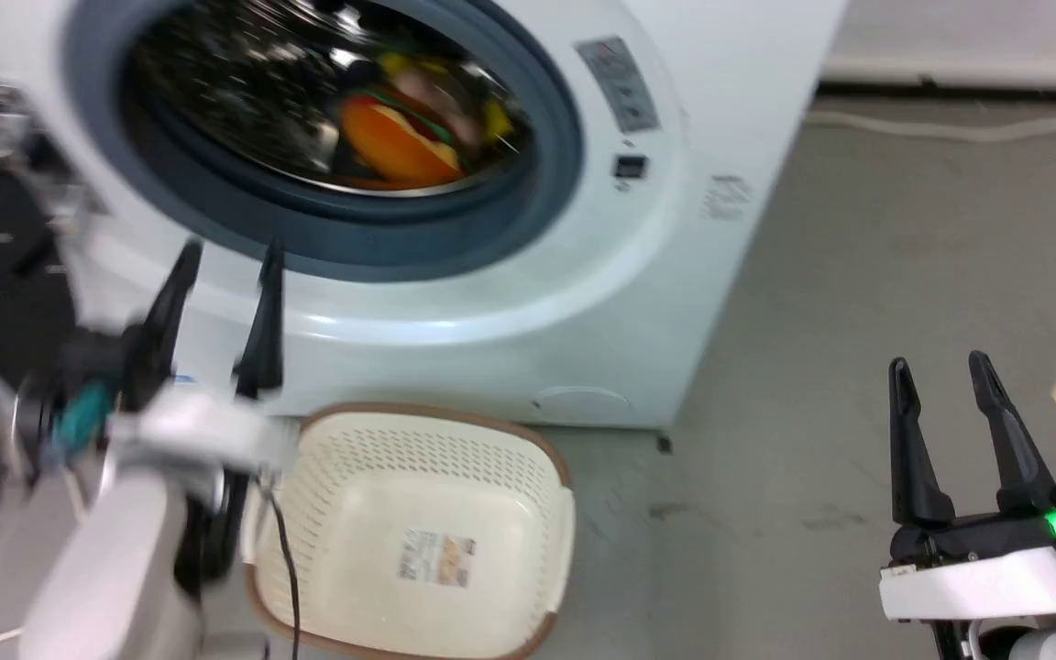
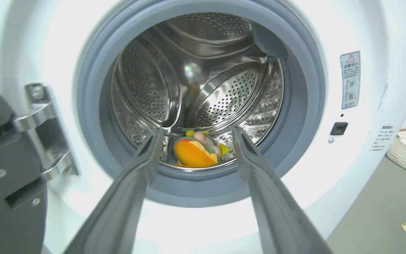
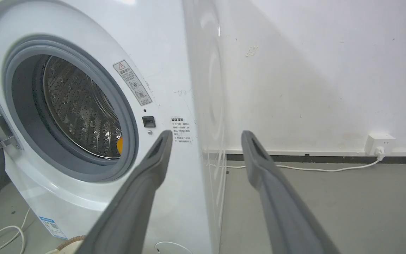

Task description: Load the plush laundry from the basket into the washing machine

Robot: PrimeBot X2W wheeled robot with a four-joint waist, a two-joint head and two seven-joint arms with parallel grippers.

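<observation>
Steel drum (image 2: 146,81) holds plush laundry (image 2: 194,155) by its lip; left gripper (image 1: 232,249) and right gripper (image 1: 939,360) gape empty outside.

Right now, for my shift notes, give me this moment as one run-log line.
plush laundry: inside washing machine | basket: no laundry seen | left gripper: open, facing the washer opening | right gripper: open, holding nothing

- Washing machine (image 1: 491,312): round mouth open and unblocked within its grey ring (image 2: 93,106).
- Door (image 2: 5,183): swung aside on its hinge (image 2: 44,116), bounding the mouth's left side.
- Drum (image 2: 146,81): plush laundry (image 2: 194,155) occupies the front of the bottom; space above free.
- Basket (image 1: 418,449): on the floor (image 1: 858,275) just before the machine's base, below the mouth.
- Right of the machine: open floor, a cable (image 3: 312,169) along the wall (image 3: 312,70).
</observation>
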